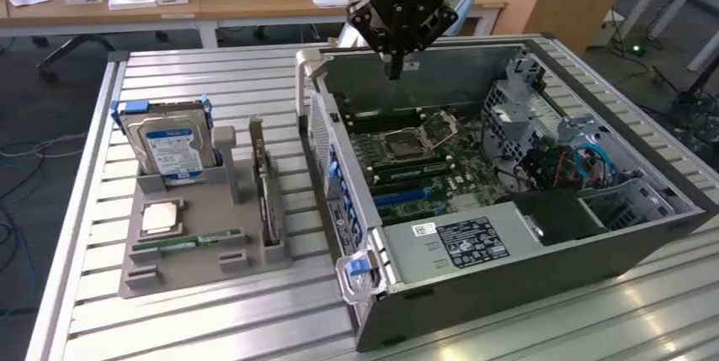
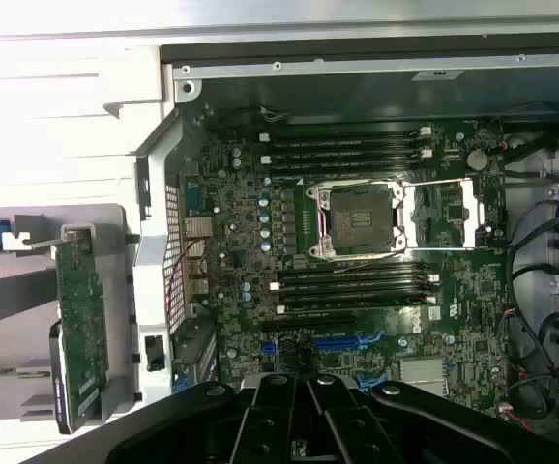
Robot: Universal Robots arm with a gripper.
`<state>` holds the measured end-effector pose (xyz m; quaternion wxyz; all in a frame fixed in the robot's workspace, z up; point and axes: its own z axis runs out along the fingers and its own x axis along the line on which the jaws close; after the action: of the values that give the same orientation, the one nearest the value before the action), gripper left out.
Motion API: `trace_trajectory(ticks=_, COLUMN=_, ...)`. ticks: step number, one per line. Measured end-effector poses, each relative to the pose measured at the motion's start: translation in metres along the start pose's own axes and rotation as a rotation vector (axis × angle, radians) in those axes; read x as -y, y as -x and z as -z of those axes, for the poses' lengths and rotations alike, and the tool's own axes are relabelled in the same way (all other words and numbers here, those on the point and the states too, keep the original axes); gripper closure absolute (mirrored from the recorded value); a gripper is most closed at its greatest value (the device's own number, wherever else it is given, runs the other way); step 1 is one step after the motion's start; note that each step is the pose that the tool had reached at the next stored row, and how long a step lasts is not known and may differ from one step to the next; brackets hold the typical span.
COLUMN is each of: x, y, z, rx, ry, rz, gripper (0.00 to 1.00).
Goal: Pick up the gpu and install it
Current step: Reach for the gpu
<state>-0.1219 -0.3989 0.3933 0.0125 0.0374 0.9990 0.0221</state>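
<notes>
The gpu [image 1: 266, 197] is a thin dark card standing on edge in the grey holder [image 1: 185, 273], on the side nearest the open computer case [image 1: 506, 252]. In the wrist view the gpu [image 2: 81, 329] shows its green board and a pale bracket at one end. My gripper [image 1: 393, 71] hangs over the inside of the case, well apart from the card, fingers shut with nothing between them. In the wrist view my gripper [image 2: 299, 391] looks down on the motherboard [image 2: 250, 242], just beside the blue slots [image 2: 342, 343].
A silver hard drive [image 1: 174, 146] with a blue-white label stands in the holder. A processor chip [image 1: 161, 218] and a green memory stick [image 1: 185, 243] lie there too. The open CPU socket [image 1: 410, 142] sits mid-board. Cables and a drive cage [image 1: 561, 159] crowd the exterior view's right.
</notes>
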Motion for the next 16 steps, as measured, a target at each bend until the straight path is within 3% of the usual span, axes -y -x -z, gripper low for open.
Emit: trace_trajectory(ticks=16, x=0.0003, y=-0.004, z=0.0001, rx=0.0, ry=-0.0001, rz=0.0, gripper=0.89)
